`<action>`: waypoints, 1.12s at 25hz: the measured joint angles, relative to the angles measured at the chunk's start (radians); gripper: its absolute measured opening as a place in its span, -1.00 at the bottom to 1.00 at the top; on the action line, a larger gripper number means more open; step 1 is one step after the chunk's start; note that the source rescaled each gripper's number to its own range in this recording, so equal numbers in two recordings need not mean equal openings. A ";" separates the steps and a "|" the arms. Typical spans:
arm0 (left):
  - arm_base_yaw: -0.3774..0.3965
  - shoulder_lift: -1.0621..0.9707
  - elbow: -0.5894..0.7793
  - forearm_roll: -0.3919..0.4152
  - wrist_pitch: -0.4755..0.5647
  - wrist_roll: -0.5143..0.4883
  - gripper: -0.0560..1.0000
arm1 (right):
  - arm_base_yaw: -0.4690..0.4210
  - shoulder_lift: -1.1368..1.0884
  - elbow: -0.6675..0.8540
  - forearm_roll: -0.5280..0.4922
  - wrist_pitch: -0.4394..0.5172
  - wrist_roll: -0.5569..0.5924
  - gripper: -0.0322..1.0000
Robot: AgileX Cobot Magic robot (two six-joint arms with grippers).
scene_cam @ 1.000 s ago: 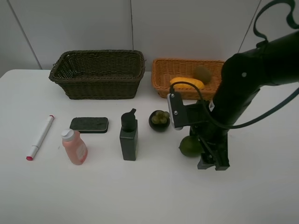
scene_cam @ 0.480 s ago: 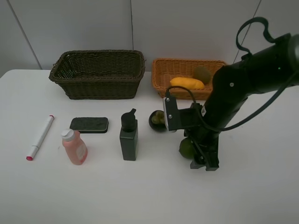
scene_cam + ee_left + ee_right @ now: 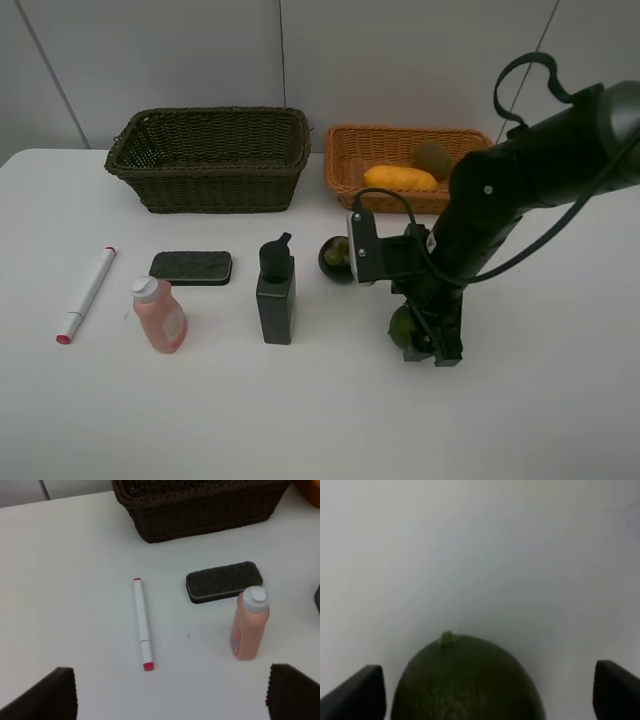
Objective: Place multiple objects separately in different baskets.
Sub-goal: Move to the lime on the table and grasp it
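**Right pincer over the lime: grasp step**

Your right pincer (image 3: 428, 345) is wide and holds nothing. It straddles the round green lime (image 3: 402, 322) on the white counter (image 3: 560, 400), at 5 o'clock from the dark mangosteen (image 3: 338, 258).

Next move, as I judge it: close on the lime, lift, and carry it toward 12 o'clock into the shallow orange-tan wicker basket (image 3: 340, 180). The yellow mango (image 3: 400, 178) and brown kiwi (image 3: 433, 157) already lie there.

The right wrist view shows the lime between the fingers; in the high view the gripper hides only part of the lime. Your left pincer (image 3: 175, 692) shows only in its wrist view. It's wide and empty, with the white pink-capped marker (image 3: 142, 625) ahead of it.
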 joint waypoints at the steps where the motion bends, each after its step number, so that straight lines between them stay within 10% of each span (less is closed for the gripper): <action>1: 0.000 0.000 0.000 0.000 0.000 0.000 1.00 | -0.004 0.000 0.000 0.000 -0.001 0.000 0.98; 5: 0.000 0.000 0.000 0.000 0.000 0.000 1.00 | -0.015 0.000 0.000 -0.013 -0.004 0.000 0.71; 10: 0.000 0.000 0.000 0.000 0.000 0.000 1.00 | -0.021 0.000 0.000 -0.019 -0.006 0.000 -0.59; 28: 0.000 0.000 0.000 0.000 0.000 0.000 1.00 | -0.027 0.000 0.000 -0.019 -0.014 0.000 -0.59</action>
